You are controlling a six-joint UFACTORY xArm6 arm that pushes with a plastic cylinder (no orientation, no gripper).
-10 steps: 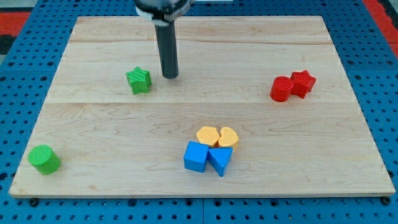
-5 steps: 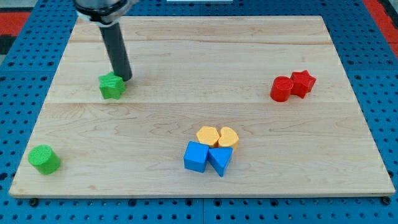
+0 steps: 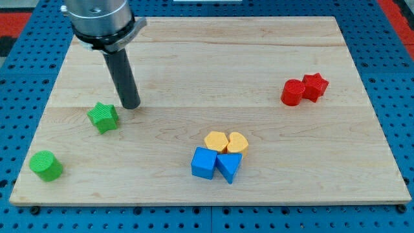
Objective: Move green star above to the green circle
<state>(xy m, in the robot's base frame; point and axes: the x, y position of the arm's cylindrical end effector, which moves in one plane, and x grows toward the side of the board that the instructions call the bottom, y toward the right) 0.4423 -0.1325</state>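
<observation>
The green star (image 3: 103, 117) lies on the wooden board (image 3: 207, 52) at the view's left. The green circle (image 3: 46, 165), a short cylinder, stands near the board's bottom left corner, below and left of the star. My tip (image 3: 131, 105) is just right of and slightly above the star, close to it; I cannot tell whether it touches. The dark rod rises from the tip toward the view's top left.
A red circle (image 3: 292, 92) and a red star (image 3: 315, 86) touch each other at the right. Two yellow blocks (image 3: 226, 142) sit above a blue cube (image 3: 204, 162) and a blue triangle (image 3: 229, 166) at the bottom centre.
My tip moved left and then downward, pushing the green star left and down the board toward the green circle. The other blocks have not moved.
</observation>
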